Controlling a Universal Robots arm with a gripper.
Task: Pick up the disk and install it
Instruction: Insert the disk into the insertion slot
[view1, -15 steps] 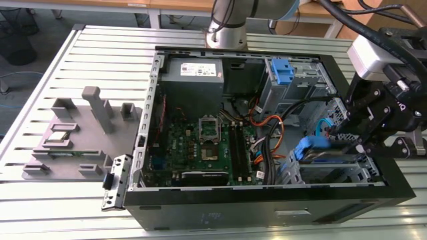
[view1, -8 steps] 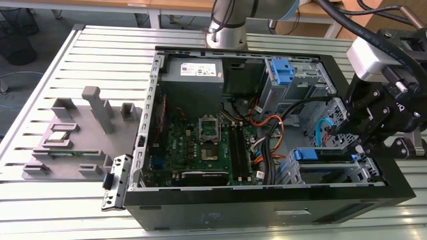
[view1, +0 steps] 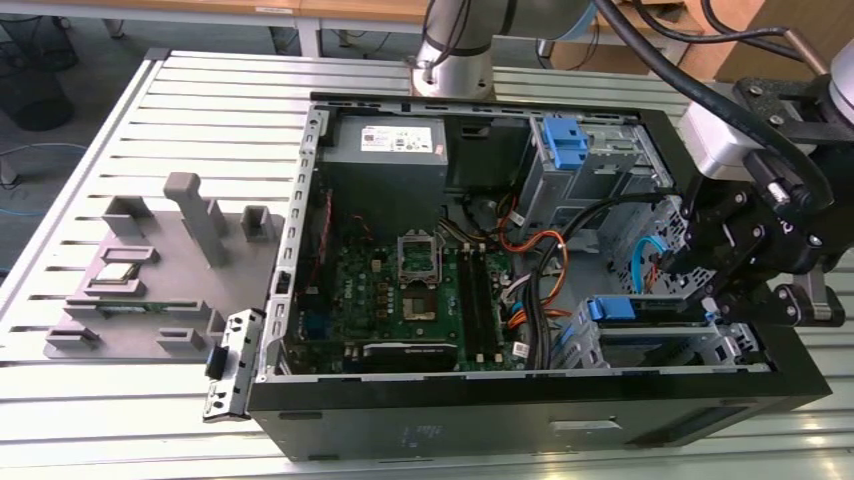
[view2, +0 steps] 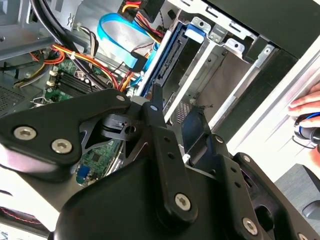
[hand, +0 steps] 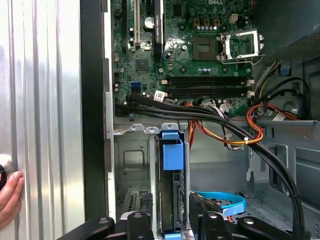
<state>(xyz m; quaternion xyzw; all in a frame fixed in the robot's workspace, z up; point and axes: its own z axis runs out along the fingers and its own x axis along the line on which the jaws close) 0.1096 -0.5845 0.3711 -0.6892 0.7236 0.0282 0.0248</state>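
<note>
Claw (hand: 170, 222) at disk (hand: 171, 187), upright in bay (hand: 129, 160); can't tell if clamped. Keep your push square to bay, slow, clear of cables (hand: 200, 116) near bay.

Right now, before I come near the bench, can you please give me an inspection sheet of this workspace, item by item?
Surface: slotted metal table, carrying the open computer case.
Job's things: disk stands on edge inside the drive cage.
Clutter: grey parts fixture at the exterior view's left; metal plate beside the case.
Grippers: gripper is right at the disk, over the drive cage.
Cables: black bundle, orange wires and blue flat cable run close to the cage.
Surroundings: a person's hand at the table beside the case.
</note>
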